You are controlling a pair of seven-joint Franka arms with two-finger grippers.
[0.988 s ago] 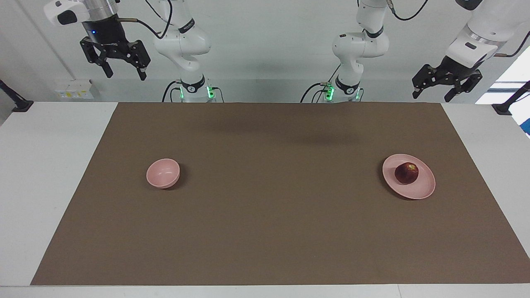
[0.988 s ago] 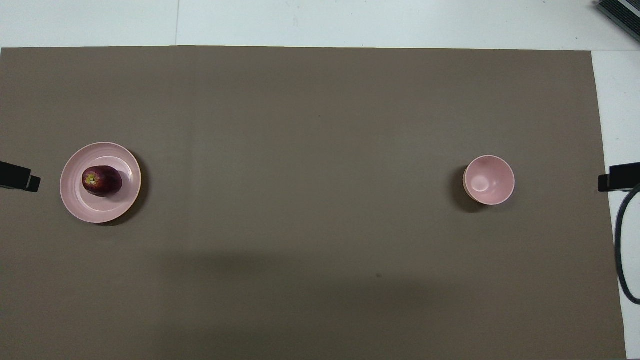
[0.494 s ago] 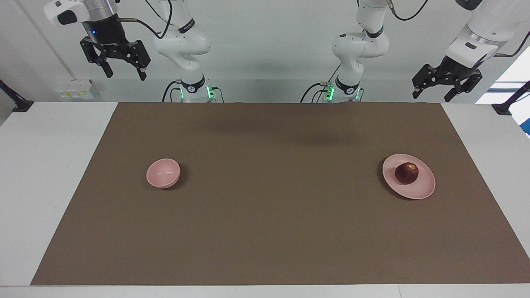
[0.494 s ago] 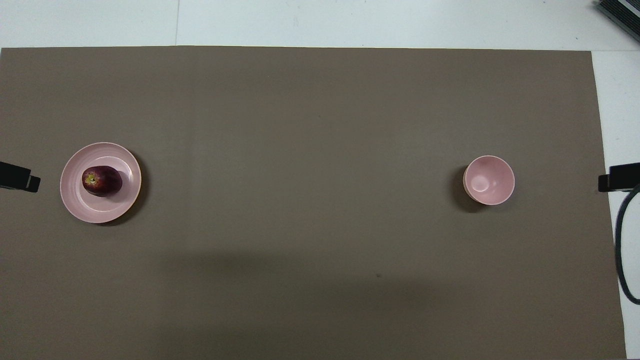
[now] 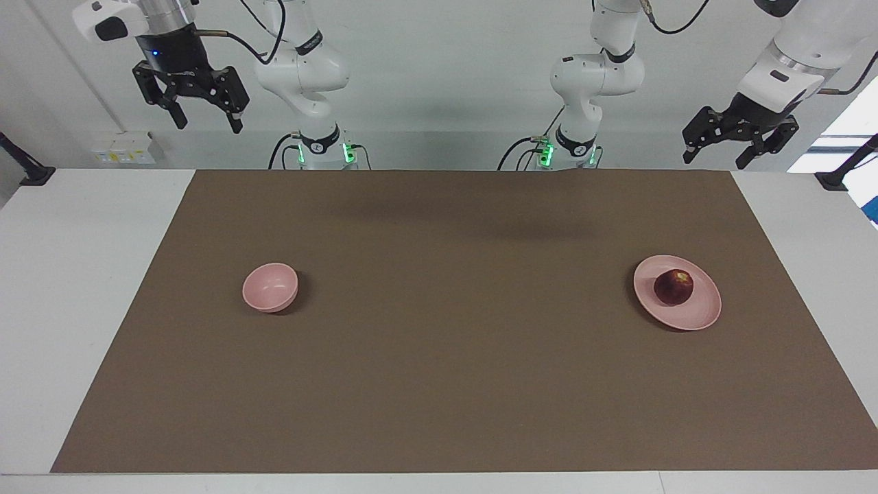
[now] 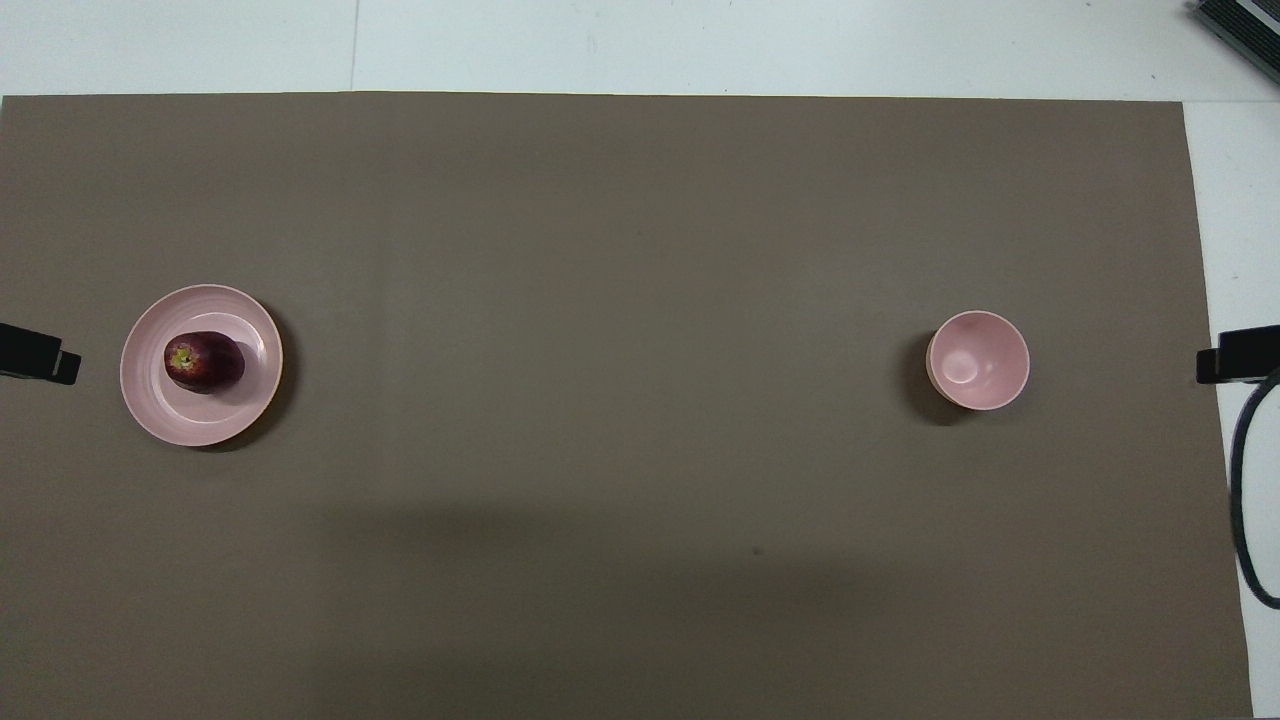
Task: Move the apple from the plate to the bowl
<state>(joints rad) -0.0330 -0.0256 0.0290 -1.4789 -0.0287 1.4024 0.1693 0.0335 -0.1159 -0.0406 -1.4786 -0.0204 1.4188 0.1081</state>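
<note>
A dark red apple point(image 5: 673, 286) point(image 6: 203, 361) lies on the flat pale pink plate point(image 5: 693, 314) point(image 6: 185, 420) toward the left arm's end of the brown mat. The small deep pink bowl point(image 5: 270, 287) point(image 6: 978, 360) stands empty toward the right arm's end. My left gripper point(image 5: 715, 156) hangs open, high up by the robots' edge of the table, well above the plate. My right gripper point(image 5: 208, 124) is open too, raised high at its own end, well above the bowl. Neither gripper holds anything, and only part of each shows in the overhead view.
A brown mat point(image 5: 439, 384) covers most of the white table point(image 5: 82, 274). Black posts point(image 6: 35, 354) point(image 6: 1240, 353) sit at the two ends of the table, with a black cable point(image 6: 1245, 500) at the right arm's end.
My right gripper has not moved. The apple, plate and bowl have stayed where they were.
</note>
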